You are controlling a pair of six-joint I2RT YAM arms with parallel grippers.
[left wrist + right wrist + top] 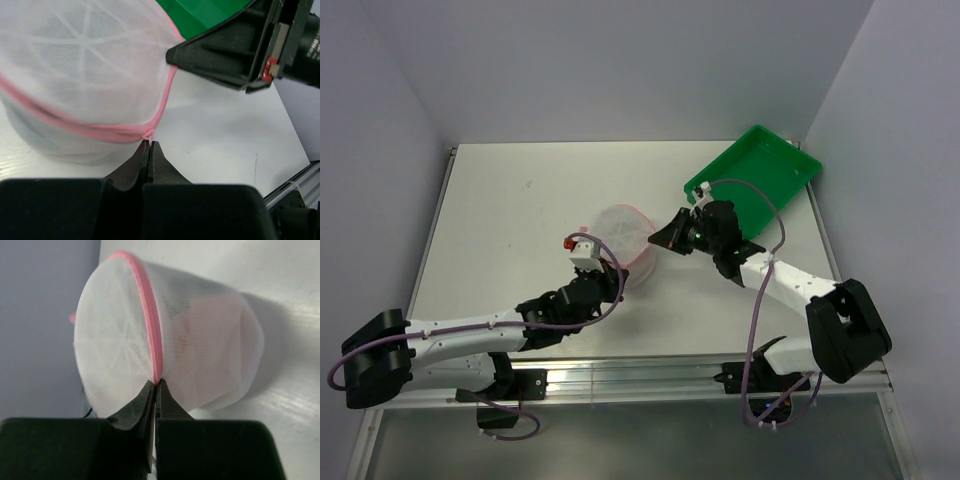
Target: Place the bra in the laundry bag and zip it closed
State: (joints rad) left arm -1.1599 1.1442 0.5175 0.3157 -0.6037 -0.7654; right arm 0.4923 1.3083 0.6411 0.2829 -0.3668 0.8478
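The laundry bag (623,232) is a small round white mesh pouch with a pink zip rim, at mid-table between my two grippers. A pale pink shape, the bra (210,335), shows faintly through the mesh. My left gripper (150,144) is shut on the pink zip pull (148,135) at the bag's near edge. My right gripper (157,386) is shut on the pink zip rim (150,325) at the bag's right side. In the top view the left gripper (603,262) is below-left of the bag and the right gripper (657,240) is at its right.
A green tray (755,175) lies tilted at the back right, just behind my right arm. The right gripper body (240,50) shows in the left wrist view. White walls close in on the back and both sides.
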